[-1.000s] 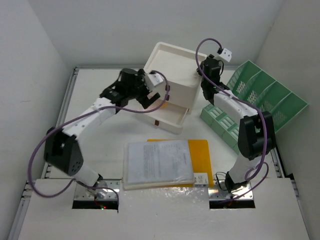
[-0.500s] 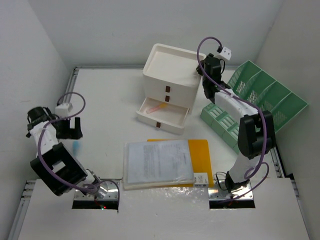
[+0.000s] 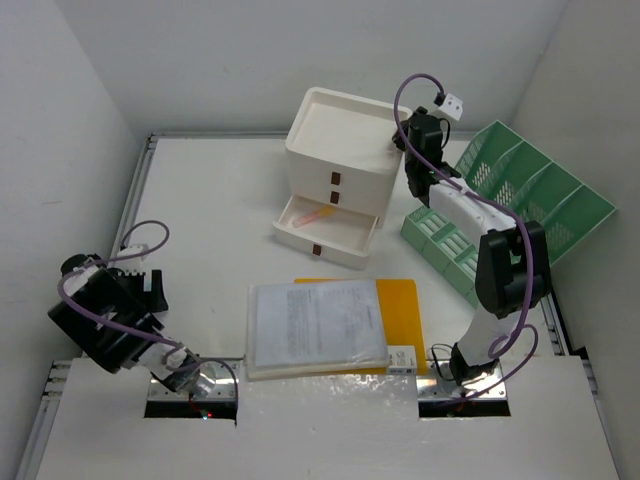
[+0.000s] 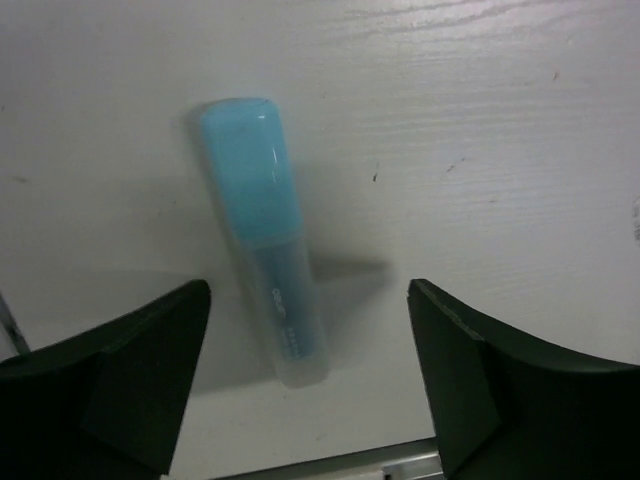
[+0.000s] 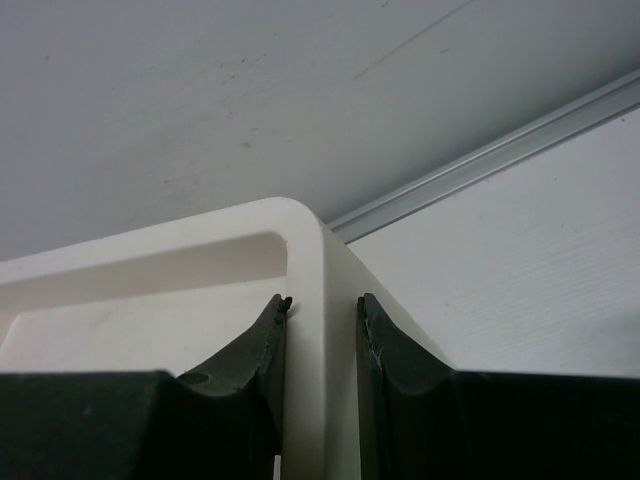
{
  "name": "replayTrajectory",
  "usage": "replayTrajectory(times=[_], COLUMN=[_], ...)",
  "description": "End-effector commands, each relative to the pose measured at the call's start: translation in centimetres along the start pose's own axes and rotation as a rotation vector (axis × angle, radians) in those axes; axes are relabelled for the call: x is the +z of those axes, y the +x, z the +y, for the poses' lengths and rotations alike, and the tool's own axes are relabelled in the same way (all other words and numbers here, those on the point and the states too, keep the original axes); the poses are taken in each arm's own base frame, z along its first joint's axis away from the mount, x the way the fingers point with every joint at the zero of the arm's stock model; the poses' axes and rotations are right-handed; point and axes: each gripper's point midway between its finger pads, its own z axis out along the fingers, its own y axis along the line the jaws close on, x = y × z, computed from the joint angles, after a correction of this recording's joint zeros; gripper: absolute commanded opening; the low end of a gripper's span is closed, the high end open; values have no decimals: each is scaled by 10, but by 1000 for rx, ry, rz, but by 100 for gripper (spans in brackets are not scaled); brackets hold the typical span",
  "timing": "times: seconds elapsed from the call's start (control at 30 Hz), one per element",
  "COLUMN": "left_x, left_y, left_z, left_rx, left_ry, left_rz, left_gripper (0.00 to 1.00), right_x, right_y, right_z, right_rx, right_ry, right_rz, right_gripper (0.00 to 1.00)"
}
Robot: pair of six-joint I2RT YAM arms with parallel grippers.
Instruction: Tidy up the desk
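Note:
The white desk point(image 3: 220, 200) carries a white three-drawer box point(image 3: 340, 130) at the back. My right gripper point(image 3: 405, 145) is shut on the box's top rim point(image 5: 322, 260), one finger inside the tray top and one outside. My left gripper point(image 3: 150, 290) is down at the desk's left near side, by the rail. In the left wrist view it point(image 4: 308, 290) stands open over a blue highlighter point(image 4: 265, 240) lying on the desk point(image 4: 500, 150). The highlighter's clear end lies between the fingertips, touching neither. In the top view the gripper hides most of the highlighter.
The box's bottom drawer point(image 3: 325, 228) is pulled out with a pink-orange item point(image 3: 320, 213) inside. A green slotted file rack point(image 3: 520, 200) lies at the right. A stack of papers point(image 3: 315, 325) rests on a yellow folder point(image 3: 400, 305) near the front.
My left arm swung from the open drawer to the desk's left near side and came down over the blue highlighter, its jaws narrowing a little. The right arm has not moved.

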Motion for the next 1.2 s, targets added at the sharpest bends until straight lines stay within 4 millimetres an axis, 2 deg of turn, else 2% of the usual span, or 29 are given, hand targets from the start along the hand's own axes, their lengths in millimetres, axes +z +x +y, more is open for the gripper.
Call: replayTrajectory(times=[0.0,0.03,0.1,0.13,0.17,0.2,0.3,0.37,0.4,0.47,0.5,0.53,0.57,0.6,0.63,0.67,0.7,0.73,0.77,0.8,0.83,0.87,0.9,0.93,0.97,1.0,1.07,1.1,1.17], left_x=[12,14,20,23,25,27,22,-2,-8,-44,-48,-61,-80,-88,-96,-82,-92,-85,-58,-61,-50,-24,-23,-15,5,6,30,32,45], left_y=[-5,-3,3,4,6,8,-2,-36,-57,-118,-144,-182,-201,-222,-226,-229,-242,-245,-244,-244,-241,-237,-240,-249,-249,-256,-252,-259,-258], left_z=[12,9,8,11,11,10,-8,-28,-45,-72,-115,-132,-161,-218,-252,-277,-322,-344,-361,-395,-409,-417,-433,-436,-437,-443,-441,-445,-452], left_rx=[53,53,59,65,80,89,178,272,352,460,585,690,707,864,940,946,1024,1063,1120,1210,1269,1343,1385,1398,1441,1481,1577,1594,1647], left_ry=[11,31,49,42,53,64,170,232,258,207,251,183,167,190,255,321,323,322,312,294,284,262,255,221,212,205,194,162,145], left_rz=[-24,-16,4,8,14,20,-21,-121,-154,-307,-347,-454,-539,-615,-641,-589,-625,-614,-556,-572,-546,-491,-504,-516,-479,-487,-422,-445,-444], left_gripper=[75,59,34,13,5,0,0,0,0,0,0,0,0,0,0,0,0,0,0,0,0,0,0,0,0,0,0,0,0], right_x=[-13,-13,-14,-14,-14,-14,-15,-15,-14,-13,-13,-13,-14,-15,-15,-17,-17,-18,-18,-19,-19,-19,-19,-20,-20,-20,-19,-19,-19], right_y=[100,98,97,96,96,96,93,90,90,90,90,90,92,90,91,93,93,94,94,94,94,93,92,92,90,89,88,88,87], right_z=[-37,-38,-40,-41,-42,-43,-41,-42,-41,-40,-37,-36,-37,-37,-37,-39,-38,-38,-38,-37,-37,-37,-36,-35,-33,-31,-29,-29,-26], right_rx=[-75,-80,-85,-85,-85,-84,-89,-96,-98,-100,-99,-93,-91,-84,-82,-79,-71,-71,-70,-74,-83,-87,-90,-100,-104,-108,-124,-129,-138], right_ry=[67,69,76,82,84,85,80,84,83,78,70,67,68,65,63,67,59,55,51,48,43,42,38,29,21,14,2,1,-9], right_rz=[292,288,282,275,273,271,265,259,259,265,268,269,273,268,270,272,267,270,271,273,277,278,279,284,284,283,290,292,292], right_gripper=[0,0,0,0,0,0,0,0,0,0,0,0,0,0,0,0,0,0,0,0,0,0,0,0,0,0,0,0,0])
